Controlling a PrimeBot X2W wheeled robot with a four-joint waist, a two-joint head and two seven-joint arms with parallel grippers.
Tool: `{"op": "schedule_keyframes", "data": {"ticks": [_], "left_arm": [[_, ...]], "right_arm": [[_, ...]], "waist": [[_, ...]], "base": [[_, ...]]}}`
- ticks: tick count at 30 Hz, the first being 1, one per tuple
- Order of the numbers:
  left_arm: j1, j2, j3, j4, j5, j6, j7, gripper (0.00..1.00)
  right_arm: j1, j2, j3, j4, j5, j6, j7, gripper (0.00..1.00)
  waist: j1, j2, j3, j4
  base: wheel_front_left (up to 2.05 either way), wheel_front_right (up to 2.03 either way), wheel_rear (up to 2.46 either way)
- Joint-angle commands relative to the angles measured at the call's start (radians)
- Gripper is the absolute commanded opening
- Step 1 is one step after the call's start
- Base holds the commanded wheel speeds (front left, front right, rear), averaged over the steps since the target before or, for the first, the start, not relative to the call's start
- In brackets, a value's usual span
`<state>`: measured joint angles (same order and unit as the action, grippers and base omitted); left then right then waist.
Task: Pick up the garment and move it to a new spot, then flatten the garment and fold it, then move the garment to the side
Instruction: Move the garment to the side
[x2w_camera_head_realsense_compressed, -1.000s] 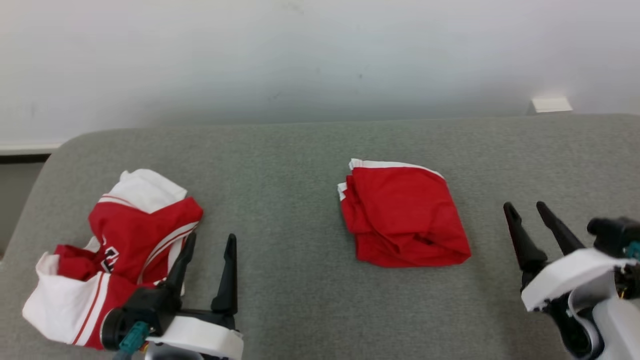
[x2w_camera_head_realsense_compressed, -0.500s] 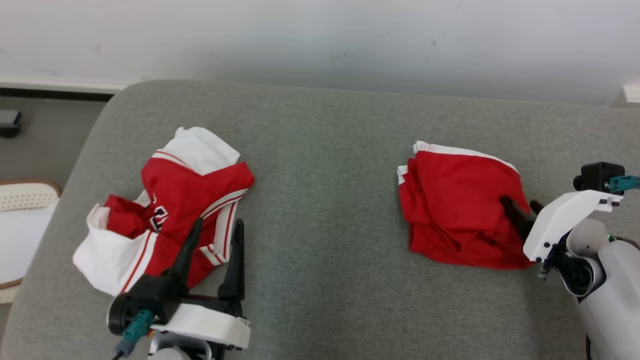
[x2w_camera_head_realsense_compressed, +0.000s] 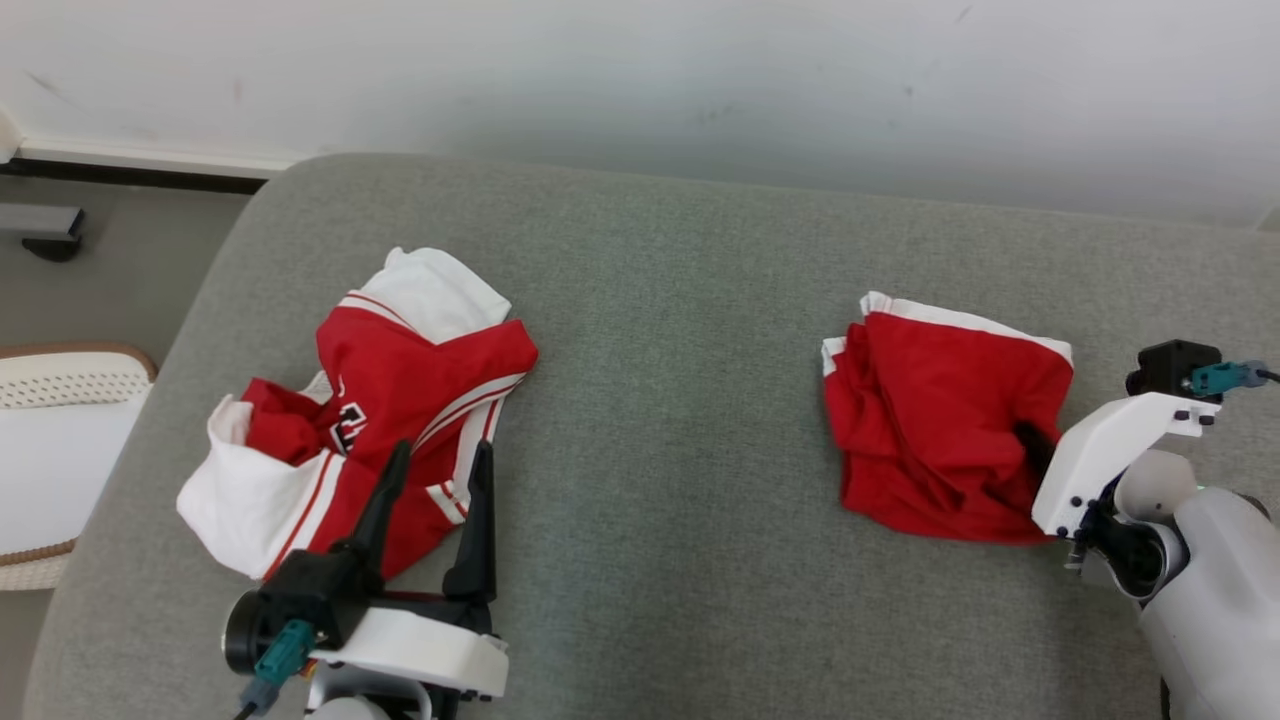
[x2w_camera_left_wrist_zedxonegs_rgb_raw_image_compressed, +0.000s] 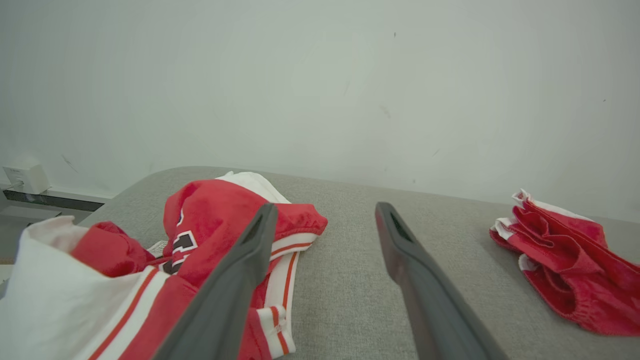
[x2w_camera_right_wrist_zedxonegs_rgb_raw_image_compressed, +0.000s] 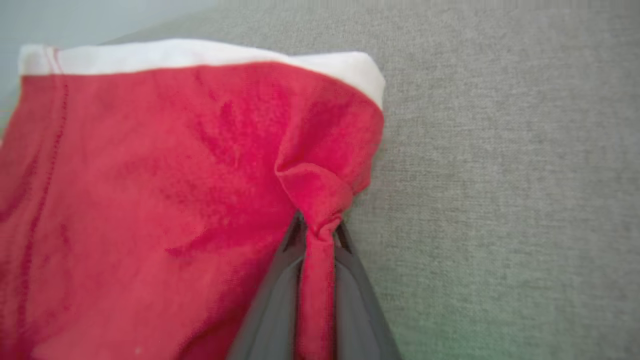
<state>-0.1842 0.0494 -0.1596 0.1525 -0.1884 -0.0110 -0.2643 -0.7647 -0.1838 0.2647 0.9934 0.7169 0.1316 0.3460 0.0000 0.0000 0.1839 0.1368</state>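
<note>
Right hand (x2w_camera_right_wrist_zedxonegs_rgb_raw_image_compressed: 317, 232), open a second ago, is now pinching a fold of the folded red garment (x2w_camera_head_realsense_compressed: 940, 420) lying well right of the crumpled jersey (x2w_camera_head_realsense_compressed: 380, 400); I am judging the move aside is beginning. Left hand (x2w_camera_head_realsense_compressed: 435, 470) is hanging open, empty.

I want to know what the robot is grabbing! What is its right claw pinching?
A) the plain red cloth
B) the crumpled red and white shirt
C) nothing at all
A: in the right wrist view, the right gripper has its two dark fingers closed on a bunched fold of the plain red cloth.
</note>
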Motion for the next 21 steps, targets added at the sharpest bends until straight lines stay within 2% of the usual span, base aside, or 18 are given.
{"op": "schedule_keyframes", "data": {"ticks": [1, 7, 21], "left_arm": [[0.003, 0.003, 0.0, -0.002, 0.003, -0.003, 0.0, 1.0], [-0.013, 0.003, 0.002, 0.003, 0.028, -0.02, 0.0, 1.0], [-0.076, 0.003, -0.086, 0.044, 0.059, -0.058, 0.0, 1.0]], "right_arm": [[0.007, -0.001, 0.006, -0.007, 0.005, -0.002, -0.023, 0.0], [-0.012, -0.026, 0.071, -0.048, -0.001, -0.002, -0.121, 0.0], [0.001, -0.05, 0.148, -0.075, 0.104, -0.002, -0.228, 0.0]], "waist": [[0.0, 0.0, -0.008, -0.011], [0.0, 0.0, -0.028, -0.085], [0.0, 0.0, -0.023, -0.374]], "base": [[0.0, 0.0, 0.0], [0.0, 0.0, 0.0], [0.0, 0.0, 0.0]]}}
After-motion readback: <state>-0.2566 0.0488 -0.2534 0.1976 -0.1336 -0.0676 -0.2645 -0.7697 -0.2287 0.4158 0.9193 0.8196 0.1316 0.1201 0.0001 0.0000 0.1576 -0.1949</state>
